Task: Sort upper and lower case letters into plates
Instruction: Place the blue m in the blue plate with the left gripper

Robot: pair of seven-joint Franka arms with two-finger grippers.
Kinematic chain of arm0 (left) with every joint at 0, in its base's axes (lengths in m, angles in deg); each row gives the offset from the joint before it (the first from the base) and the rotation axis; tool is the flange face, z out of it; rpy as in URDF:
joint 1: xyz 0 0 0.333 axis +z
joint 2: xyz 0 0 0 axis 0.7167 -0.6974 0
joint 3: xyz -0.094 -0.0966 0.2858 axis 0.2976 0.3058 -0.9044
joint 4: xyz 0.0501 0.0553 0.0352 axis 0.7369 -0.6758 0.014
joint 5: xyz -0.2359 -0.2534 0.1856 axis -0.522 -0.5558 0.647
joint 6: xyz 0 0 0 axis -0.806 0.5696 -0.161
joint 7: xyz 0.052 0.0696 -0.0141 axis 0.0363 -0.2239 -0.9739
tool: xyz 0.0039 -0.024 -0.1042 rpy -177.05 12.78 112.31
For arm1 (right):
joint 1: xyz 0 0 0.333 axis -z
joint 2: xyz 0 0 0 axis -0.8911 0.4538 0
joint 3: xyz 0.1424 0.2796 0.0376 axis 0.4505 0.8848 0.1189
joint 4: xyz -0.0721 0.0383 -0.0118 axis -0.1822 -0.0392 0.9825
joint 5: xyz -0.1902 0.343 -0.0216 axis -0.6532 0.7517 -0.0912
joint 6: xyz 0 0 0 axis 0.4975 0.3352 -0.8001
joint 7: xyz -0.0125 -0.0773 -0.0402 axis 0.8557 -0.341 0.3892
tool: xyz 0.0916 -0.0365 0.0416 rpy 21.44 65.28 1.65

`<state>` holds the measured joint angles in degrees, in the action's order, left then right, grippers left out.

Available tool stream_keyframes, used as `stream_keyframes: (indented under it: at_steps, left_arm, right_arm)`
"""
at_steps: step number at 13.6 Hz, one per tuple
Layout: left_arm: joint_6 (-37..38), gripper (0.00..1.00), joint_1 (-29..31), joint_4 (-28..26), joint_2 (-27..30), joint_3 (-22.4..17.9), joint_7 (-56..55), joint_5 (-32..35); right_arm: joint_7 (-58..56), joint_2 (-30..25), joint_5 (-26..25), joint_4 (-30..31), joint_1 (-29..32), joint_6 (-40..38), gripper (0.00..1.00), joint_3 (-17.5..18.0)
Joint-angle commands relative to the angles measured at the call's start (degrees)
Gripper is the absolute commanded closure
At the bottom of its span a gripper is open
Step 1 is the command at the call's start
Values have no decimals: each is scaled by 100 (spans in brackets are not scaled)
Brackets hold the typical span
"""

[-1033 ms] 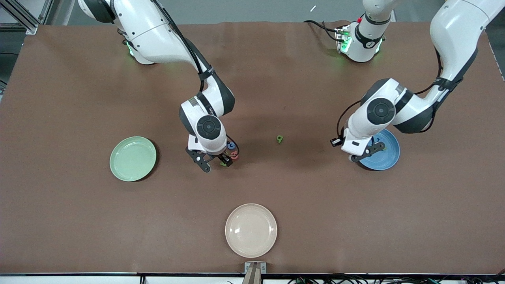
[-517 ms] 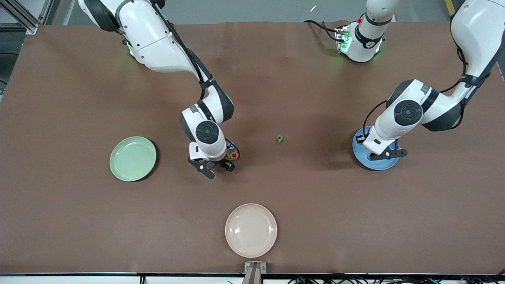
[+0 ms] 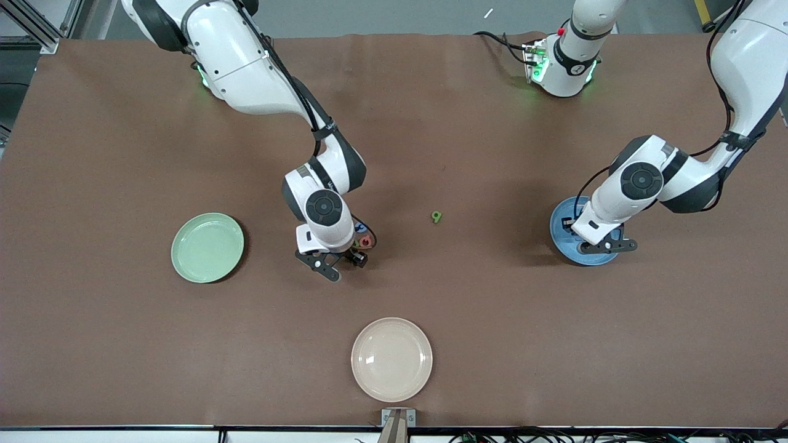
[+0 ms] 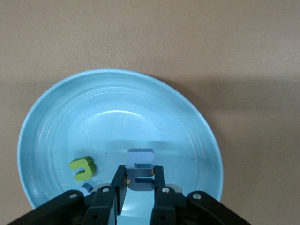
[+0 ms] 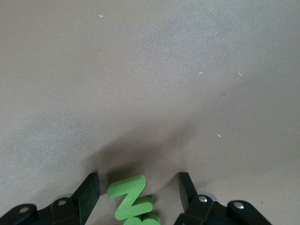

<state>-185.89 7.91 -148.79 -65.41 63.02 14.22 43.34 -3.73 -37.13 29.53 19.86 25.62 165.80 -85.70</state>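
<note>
My left gripper (image 4: 140, 172) is shut on a pale blue letter (image 4: 140, 157) and hangs low over the blue plate (image 4: 117, 108), also seen as the blue plate (image 3: 561, 223) under the left gripper (image 3: 606, 246). A green letter (image 4: 83, 168) lies in that plate. My right gripper (image 5: 138, 190) is open, its fingers down at the table on either side of a green letter (image 5: 130, 197), with a gap on each side. In the front view the right gripper (image 3: 345, 266) stands by a small cluster with a red letter (image 3: 365, 242). The pale green plate (image 3: 207, 247) holds nothing.
A lone green letter (image 3: 436, 216) lies on the brown table between the two arms. A cream-white plate (image 3: 391, 359) sits near the table's front edge, nearer the camera than the cluster.
The left arm has swung toward its own end of the table and come down over the blue plate with the blue letter. The right gripper's fingers have drawn closer around the green letter.
</note>
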Motion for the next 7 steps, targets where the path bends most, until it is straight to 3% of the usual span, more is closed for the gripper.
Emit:
stream_keyframes:
  at_steps: [1,3,4,7]
  left_arm:
    - [-210,91,63,-114,-37,-93,61,334]
    - [-316,89,45,-167,-54,-199,61,388]
    - [-342,88,37,-167,-80,-217,52,396]
    - [-342,76,37,-167,-81,-217,52,388]
  right_arm:
    - [42,89,96,-87,-39,-24,24,50]
    - [42,89,96,-87,-57,-24,26,50]
    - [34,89,87,-87,-57,-24,33,50]
    - [-54,89,96,-87,22,-24,94,50]
